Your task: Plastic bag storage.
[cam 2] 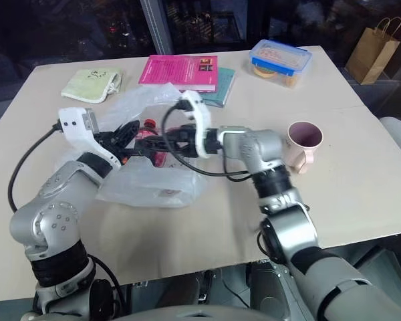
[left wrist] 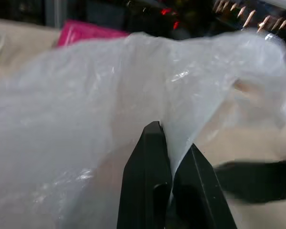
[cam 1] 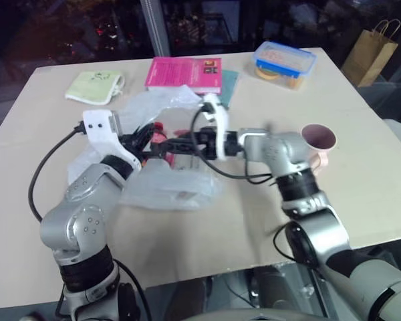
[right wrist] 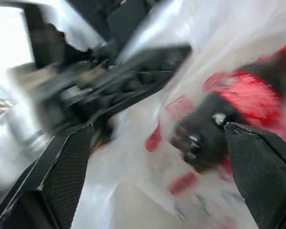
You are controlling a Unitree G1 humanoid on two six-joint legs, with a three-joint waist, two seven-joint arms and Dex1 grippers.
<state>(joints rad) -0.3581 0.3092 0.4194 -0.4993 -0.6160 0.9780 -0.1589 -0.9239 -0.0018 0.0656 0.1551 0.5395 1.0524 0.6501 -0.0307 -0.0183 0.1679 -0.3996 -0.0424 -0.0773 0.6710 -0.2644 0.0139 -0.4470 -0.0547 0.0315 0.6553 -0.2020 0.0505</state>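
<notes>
Plastic bag (left wrist: 86, 119) pinched in left gripper (left wrist: 169, 143).

The two head views are looking forward and down over both arms onto the surface (cam 1: 361, 200), taking it in from the near edge to the far one; they are sharing nearly the same scene. The left wrist view is sitting very close behind its own fingers (left wrist: 152, 167), facing the plastic bag (left wrist: 76, 119). The right wrist view is peering between its spread fingers (right wrist: 62, 176) at that same bag.
</notes>
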